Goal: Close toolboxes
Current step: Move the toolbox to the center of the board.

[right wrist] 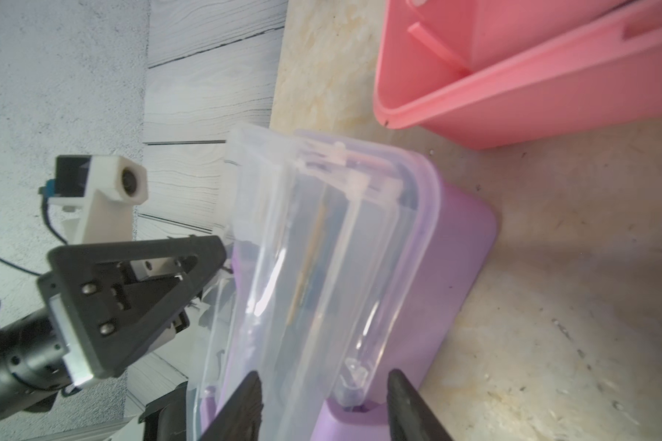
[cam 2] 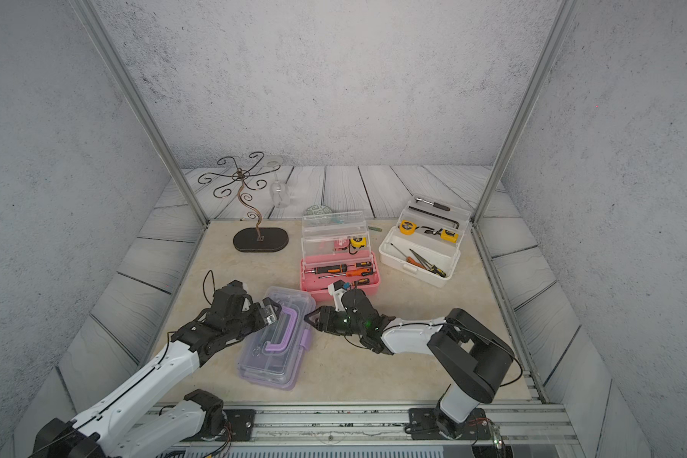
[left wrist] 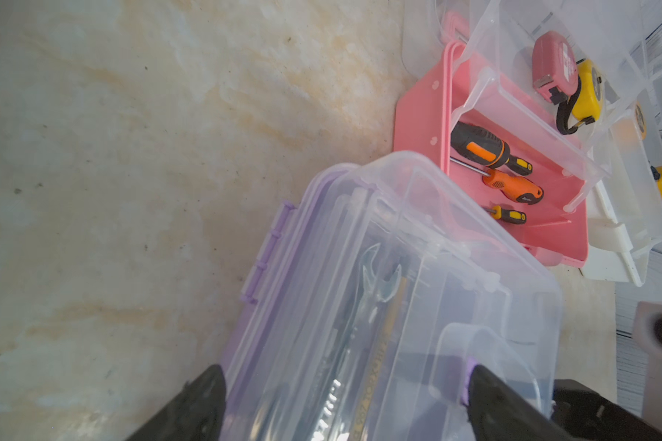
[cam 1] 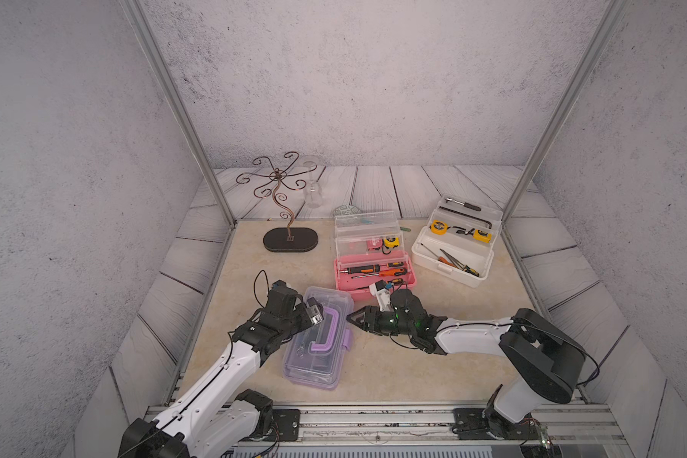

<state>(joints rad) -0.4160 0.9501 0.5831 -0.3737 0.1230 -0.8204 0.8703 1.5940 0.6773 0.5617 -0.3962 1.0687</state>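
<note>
Both top views show a booth with grey speckled walls [cam 1: 373,79], pale plank-patterned panels [cam 1: 373,186] and a beige marbled table [cam 1: 413,368]. The purple toolbox [cam 1: 314,365] lies near the table's front edge with its clear lid down and its handle flat. Just behind the purple toolbox, the pink toolbox [cam 1: 342,283] stands open. Farther behind it, toward the robot's right, the white toolbox [cam 1: 453,273] is open too. A wire stand [cam 1: 290,240] is behind it to the left. The left gripper [cam 1: 314,313] and right gripper [cam 1: 352,317] flank the purple toolbox's far end. In the left wrist view, the left gripper [left wrist: 344,368] is spread wide, one finger at the purple toolbox's left edge and the other over its lid, with bare table [left wrist: 111,152] alongside. In the right wrist view, the right gripper [right wrist: 325,373] is parted around that toolbox's [right wrist: 455,248] lid rim, and a sliver of gap shows at one finger.
</note>
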